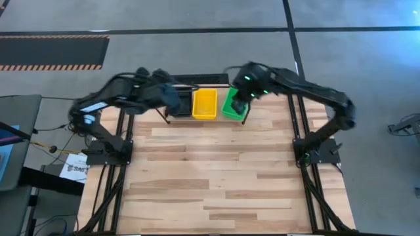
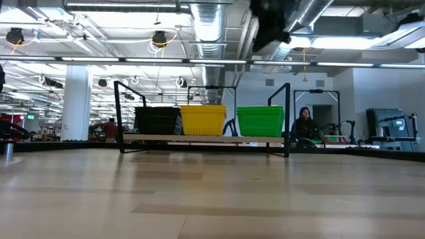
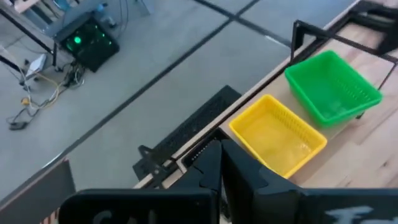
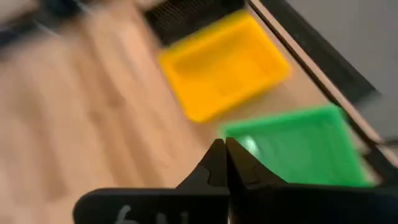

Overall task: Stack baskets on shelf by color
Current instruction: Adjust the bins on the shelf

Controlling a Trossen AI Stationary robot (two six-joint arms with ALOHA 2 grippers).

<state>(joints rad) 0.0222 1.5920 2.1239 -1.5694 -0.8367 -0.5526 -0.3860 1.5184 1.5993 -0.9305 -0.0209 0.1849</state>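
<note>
1. Left gripper: clenched on nothing, hovering over the black basket at the shelf's nine o'clock end; judged clear of it.
2. Black basket: sits on the shelf, touching the yellow one; contents cannot be seen.
3. Yellow basket: middle slot, twelve o'clock on the surface; nothing inside it in the wrist views.
4. Green basket: three o'clock end, just beside the yellow; interior bare. The stacks stand one colour per slot, so sorting looks finished or nearly so.
5. Right gripper: clenched, holding nothing, above the green basket.
</note>
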